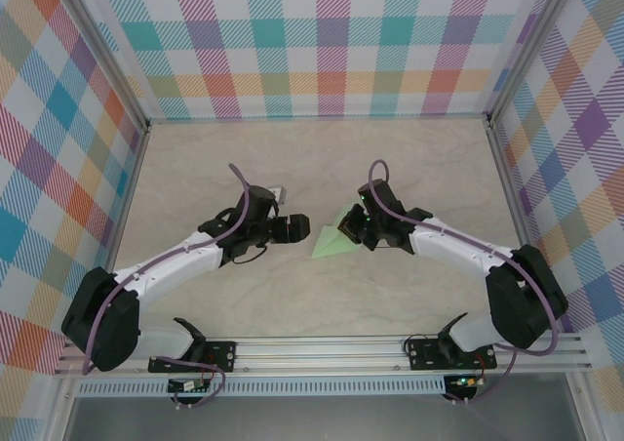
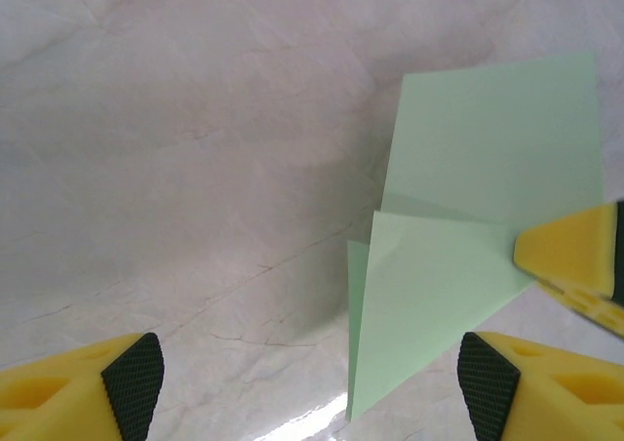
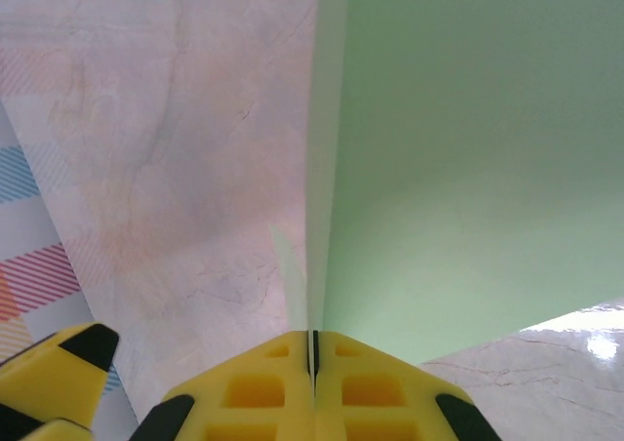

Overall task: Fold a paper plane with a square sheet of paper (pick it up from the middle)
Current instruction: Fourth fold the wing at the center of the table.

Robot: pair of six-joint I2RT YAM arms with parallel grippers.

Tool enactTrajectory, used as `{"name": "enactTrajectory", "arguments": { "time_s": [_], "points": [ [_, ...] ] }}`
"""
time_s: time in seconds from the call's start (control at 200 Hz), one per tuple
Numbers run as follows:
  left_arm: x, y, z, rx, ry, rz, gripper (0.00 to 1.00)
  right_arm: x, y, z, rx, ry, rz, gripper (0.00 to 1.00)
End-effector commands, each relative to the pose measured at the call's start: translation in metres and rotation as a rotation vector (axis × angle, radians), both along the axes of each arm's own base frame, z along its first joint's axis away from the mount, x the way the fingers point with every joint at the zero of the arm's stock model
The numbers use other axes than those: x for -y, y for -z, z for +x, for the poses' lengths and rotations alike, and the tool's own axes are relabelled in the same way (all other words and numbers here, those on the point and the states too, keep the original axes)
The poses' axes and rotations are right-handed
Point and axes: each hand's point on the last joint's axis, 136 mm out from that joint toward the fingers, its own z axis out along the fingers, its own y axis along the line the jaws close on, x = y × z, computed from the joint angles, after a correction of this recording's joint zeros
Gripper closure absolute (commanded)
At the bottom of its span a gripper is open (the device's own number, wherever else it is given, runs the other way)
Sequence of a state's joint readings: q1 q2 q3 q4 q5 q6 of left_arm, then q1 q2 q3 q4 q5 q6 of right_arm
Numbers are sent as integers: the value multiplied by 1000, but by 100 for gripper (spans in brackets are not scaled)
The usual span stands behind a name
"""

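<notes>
Near the middle of the worktop, the square sheet of paper is partly folded. It is pale mint green, with a sharp crease and one corner drawn to a point. It lies between the two arms and is held up off the worktop by the right gripper.

**Handling.** The sheet is judged very light, thin and limp. It would buckle or crumple under a hard squeeze and slide easily on the smooth stone-patterned worktop. Only the creases lend it stiffness, so the best hold is probably on a folded edge or along the centre crease, where layers are doubled. A hold on a single loose flap would be poorer.

**Right gripper**, just right of the worktop middle. Its yellow fingers are closed flat together. An edge of the sheet is pinched between them and rises from the seam as a thin upright line in the right wrist view.

**Left gripper**, just left of the worktop middle. Its fingers are spread wide and grip nothing. In the left wrist view the pointed lower corner of the sheet falls within the gap, closer to the right-hand pad. Whether it brushes that pad cannot be told.
</notes>
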State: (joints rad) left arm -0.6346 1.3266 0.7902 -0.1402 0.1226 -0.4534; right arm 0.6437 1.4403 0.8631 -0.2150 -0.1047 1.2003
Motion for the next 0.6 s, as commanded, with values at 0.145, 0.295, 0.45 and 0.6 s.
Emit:
{"name": "enactTrajectory", "arguments": {
  "time_s": [0.145, 0.295, 0.45, 0.6],
  "points": [
    [39, 21, -9, 186, 250, 58, 24, 1, 30, -3, -176, 148, -3, 100],
    [49, 38, -14, 235, 340, 68, 37, 3, 36, -8, -229, 176, -15, 100],
    [59, 49, -17, 306, 412, 76, 47, 2, 33, -8, -257, 168, -18, 99],
    [70, 44, -24, 387, 487, 43, 48, -1, 34, -7, -291, 161, 6, 99]
  ]
}}
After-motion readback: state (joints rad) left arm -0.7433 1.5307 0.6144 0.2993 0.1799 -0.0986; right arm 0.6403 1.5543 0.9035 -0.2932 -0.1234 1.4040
